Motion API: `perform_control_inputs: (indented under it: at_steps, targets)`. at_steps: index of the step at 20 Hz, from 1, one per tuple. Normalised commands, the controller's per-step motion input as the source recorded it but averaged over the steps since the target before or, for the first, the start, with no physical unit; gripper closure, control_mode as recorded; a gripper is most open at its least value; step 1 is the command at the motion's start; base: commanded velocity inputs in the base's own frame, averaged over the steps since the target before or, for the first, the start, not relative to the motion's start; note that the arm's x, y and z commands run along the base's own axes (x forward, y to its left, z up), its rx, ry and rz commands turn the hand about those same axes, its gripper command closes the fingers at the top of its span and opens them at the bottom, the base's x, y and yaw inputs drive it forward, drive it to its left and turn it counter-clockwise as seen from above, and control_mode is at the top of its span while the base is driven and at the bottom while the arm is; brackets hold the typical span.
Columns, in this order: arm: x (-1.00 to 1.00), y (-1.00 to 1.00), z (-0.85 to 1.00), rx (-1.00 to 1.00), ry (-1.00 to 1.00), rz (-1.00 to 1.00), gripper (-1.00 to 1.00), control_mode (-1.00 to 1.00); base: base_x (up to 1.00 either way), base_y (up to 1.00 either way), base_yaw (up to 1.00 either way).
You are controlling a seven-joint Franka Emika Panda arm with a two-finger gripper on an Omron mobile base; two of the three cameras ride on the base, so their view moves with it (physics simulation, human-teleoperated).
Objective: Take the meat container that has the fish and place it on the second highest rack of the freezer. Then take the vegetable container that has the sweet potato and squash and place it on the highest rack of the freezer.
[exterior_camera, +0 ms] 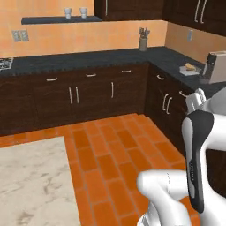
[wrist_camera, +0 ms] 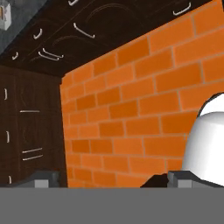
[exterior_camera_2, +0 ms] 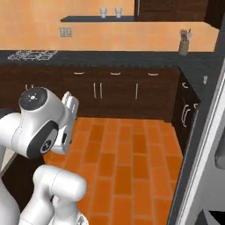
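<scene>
Pincer: the pincer (wrist_camera: 113, 179) stood spread wide with nothing between its tips, well apart from the counter (exterior_camera: 88, 59) and facing the lower cabinets (wrist_camera: 26, 131) beneath it.

Arm: it was folded up high, the hand raised over the orange brick floor (exterior_camera: 114, 150) in front of the counter.

Step in hand: judged to be the approach, since nothing was held and no container was within reach.

Doing it well: the base should be squared up to the counter's right-hand run first; the hand should then be turned down from the floor towards the counter top, jaws left wide. The container should be taken level by a rim or short side, so that the fish did not slide out.

Nearest candidate: a light tray (exterior_camera: 189, 68) lay on the counter's right-hand run, just beside a toaster (exterior_camera: 215, 66). It carried something tan-orange, too small to name.

Fish container: it could not be picked out, so no slim grey-brown fish could be confirmed anywhere on the counter.

Freezer: a tall grey fridge panel (exterior_camera_2: 204, 149) rose past the near end of the counter's right-hand run. Which door it was, and whether it stood open, could not be told. No white racks were visible.

Risk: the folded arm sat near that panel, so a wide swing might clip it.
</scene>
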Motion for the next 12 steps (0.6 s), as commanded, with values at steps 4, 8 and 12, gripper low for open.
perform_control_inputs:
  at_steps: [4,8,12]
  targets:
    - [0.00,0.00,0.00,0.00,0.00,0.00,-1.00,1.00,1.00,0.00,-0.02]
    - [0.00,0.00,0.00,0.00,0.00,0.00,-1.00,1.00,1.00,0.28,-0.20]
    - [0.00,0.00,0.00,0.00,0.00,0.00,-1.00,1.00,1.00,0.61,-0.67]
